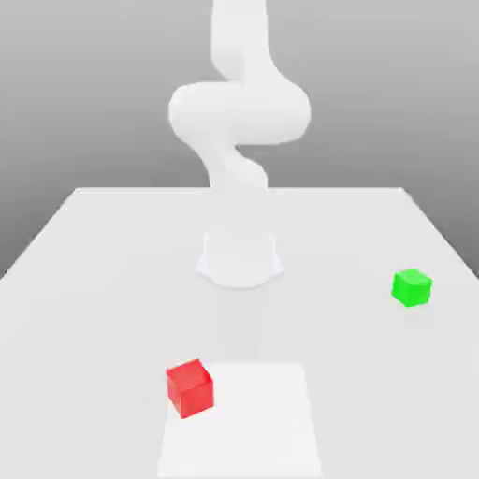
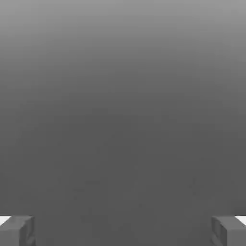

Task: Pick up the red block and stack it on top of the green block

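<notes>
The red block (image 1: 190, 387) sits on the white table (image 1: 94, 281) near its front edge, toward the exterior view's left. The green block (image 1: 412, 287) rests farther back at the exterior view's right, well apart from the red one. In the hand view my gripper (image 2: 123, 230) is open: two grey fingertips (image 2: 17, 230) stand far apart with nothing between them, and plain grey background lies beyond. Neither block is touched by anything.
The white arm rises from its round base (image 1: 239, 257) at the table's middle and bends upward past the picture's top. A brighter square patch (image 1: 248, 426) marks the table surface under the red block.
</notes>
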